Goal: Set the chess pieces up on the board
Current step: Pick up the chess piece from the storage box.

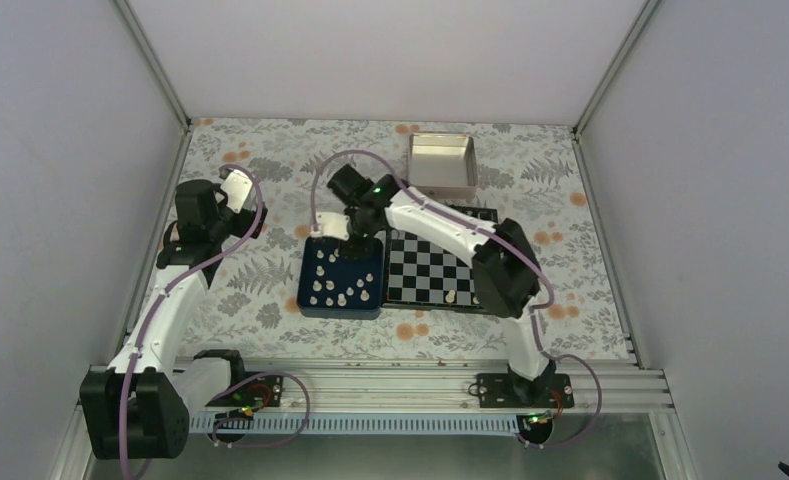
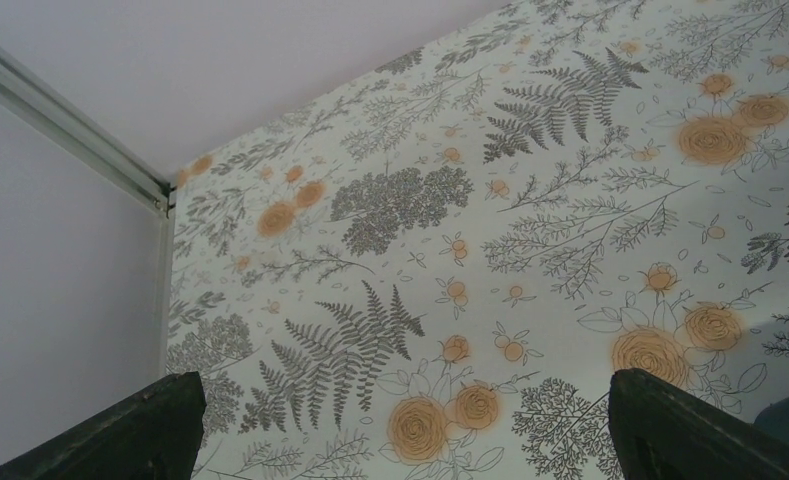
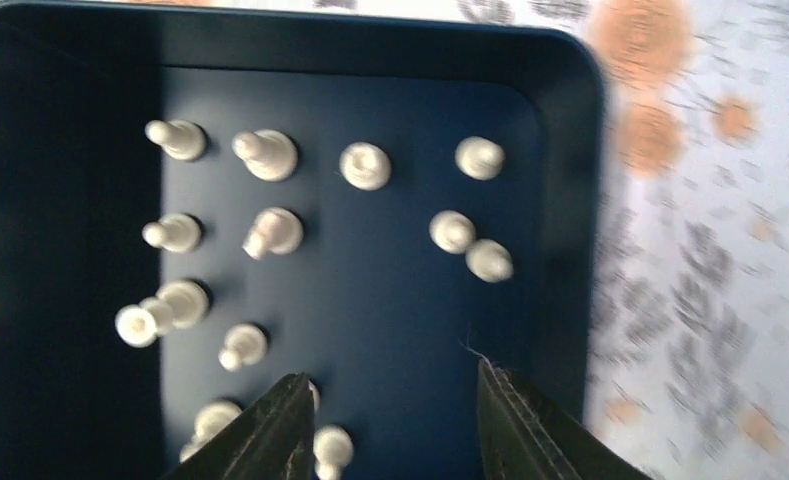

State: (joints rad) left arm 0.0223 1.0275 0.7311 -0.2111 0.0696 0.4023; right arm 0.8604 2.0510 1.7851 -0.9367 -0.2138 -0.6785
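The right gripper hangs parted and empty over the blue tray, with the chess pieces standing just ahead and to its left. The board lies just to its right. The left gripper gapes wide, holding nothing.

The left arm rises from its base at the near left corner and bends back at the wrist, its left gripper hanging out over the left side (the fingers stand wide apart, with nothing between them). The right arm climbs to a sharply bent elbow, and its forearm reaches across to the left. The right gripper points straight down, its fingers partly apart and gripping nothing.
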